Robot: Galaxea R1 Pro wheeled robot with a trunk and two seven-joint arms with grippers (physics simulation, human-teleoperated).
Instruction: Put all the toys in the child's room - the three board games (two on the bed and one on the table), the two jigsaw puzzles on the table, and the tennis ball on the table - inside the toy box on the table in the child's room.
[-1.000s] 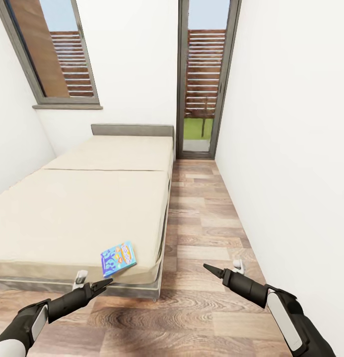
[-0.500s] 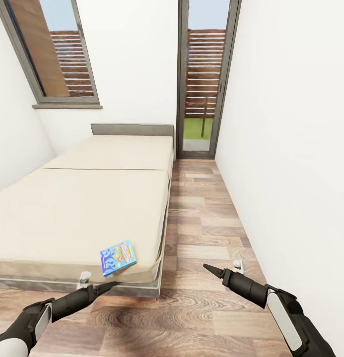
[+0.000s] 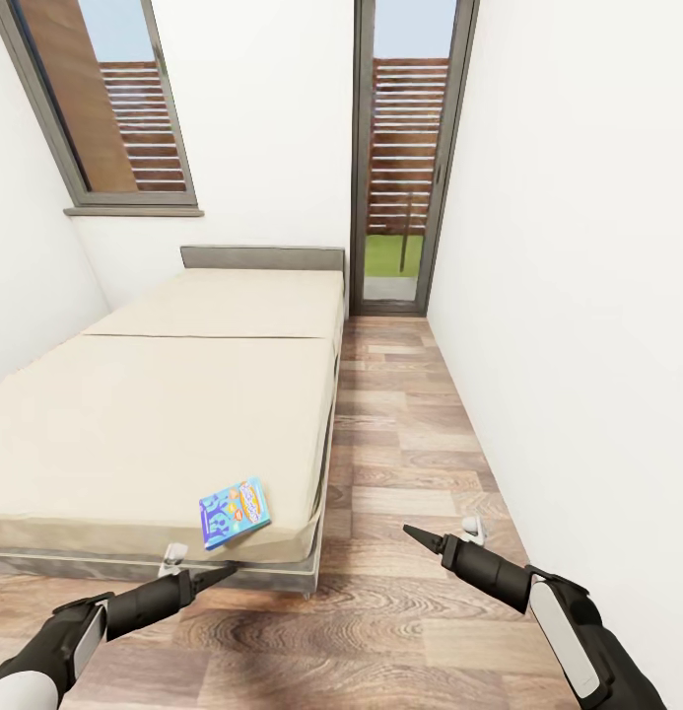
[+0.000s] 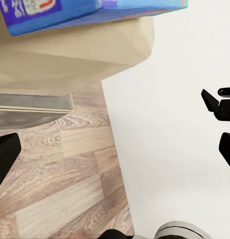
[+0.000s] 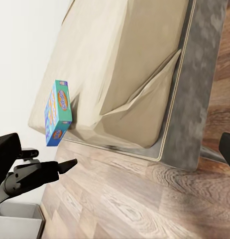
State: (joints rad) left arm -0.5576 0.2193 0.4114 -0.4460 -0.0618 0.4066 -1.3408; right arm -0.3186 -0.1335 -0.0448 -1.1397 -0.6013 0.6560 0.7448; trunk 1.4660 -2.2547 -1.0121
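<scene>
Currently at the foot of the bed (image 3: pixel 164 414), head view looking along it toward a grey headboard (image 3: pixel 262 258). Blue game box (image 3: pixel 235 513) lies flat on the mattress near the foot corner on the aisle side, slightly skewed, close to both edges. Cream mattress has a seam across its middle.

Left claw (image 3: pixel 215 571) is low over the wood floor (image 3: pixel 400 463), just in front of the bed's grey base rail, tip pointing toward the box from below and short of it, not touching. Left wrist view has the box (image 4: pixel 90 12) overhanging the mattress corner, with the claw's dark fingers (image 4: pixel 5 157) far apart at the picture's edges: released, nothing between them.

Right claw (image 3: pixel 420 537) hangs over the floor in the aisle between bed and white wall (image 3: pixel 578 296), well apart from the box. Right wrist view shows the box (image 5: pixel 57 112) on the bed corner and the left arm (image 5: pixel 40 174) below it; right fingers (image 5: pixel 8 152) sit wide at the picture's edges, so also released and empty.

Background: window (image 3: pixel 109 104) above the bed, narrow glass door (image 3: pixel 405 158) at the aisle's end with slatted fence and grass outside.
</scene>
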